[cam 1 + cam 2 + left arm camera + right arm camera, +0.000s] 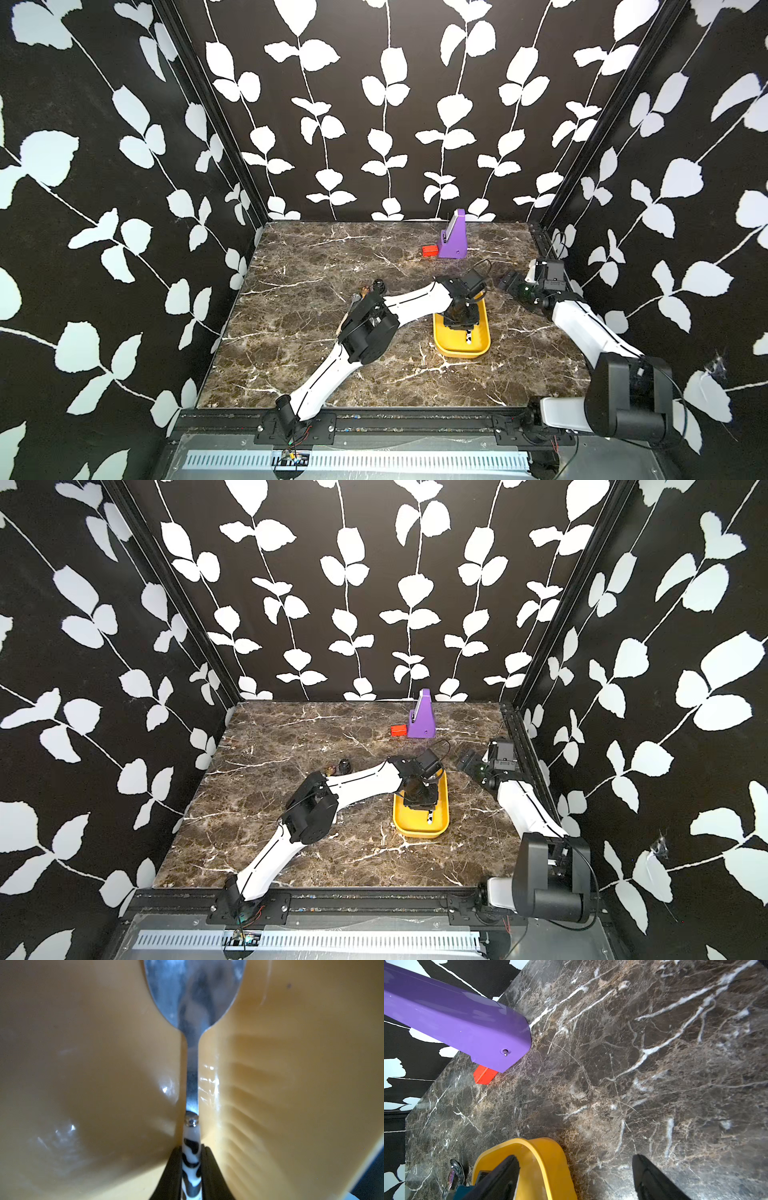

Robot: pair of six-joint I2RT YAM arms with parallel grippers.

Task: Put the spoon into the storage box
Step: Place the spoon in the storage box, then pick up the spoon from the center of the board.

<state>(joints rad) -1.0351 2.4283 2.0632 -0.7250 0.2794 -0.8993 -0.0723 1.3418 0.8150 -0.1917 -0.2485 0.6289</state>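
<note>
Low inside the shallow yellow plastic storage box [461, 352], the left gripper [191, 1153] pinches the steel spoon [193, 1001] by its black-and-white patterned handle, apparently to lay it flat; the right gripper [575, 1157] hangs spread, clear.

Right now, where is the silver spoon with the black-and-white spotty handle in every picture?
In both top views: only the spotted handle tip of the silver metal spoon shows, in the near half of the shallow yellow plastic tray.
Left wrist view: the spoon runs up the middle, over the tray's floor.
Right wrist view: the spoon is not in it; only the tray's rim shows.
Shared landmark: the yellow tray.
</note>
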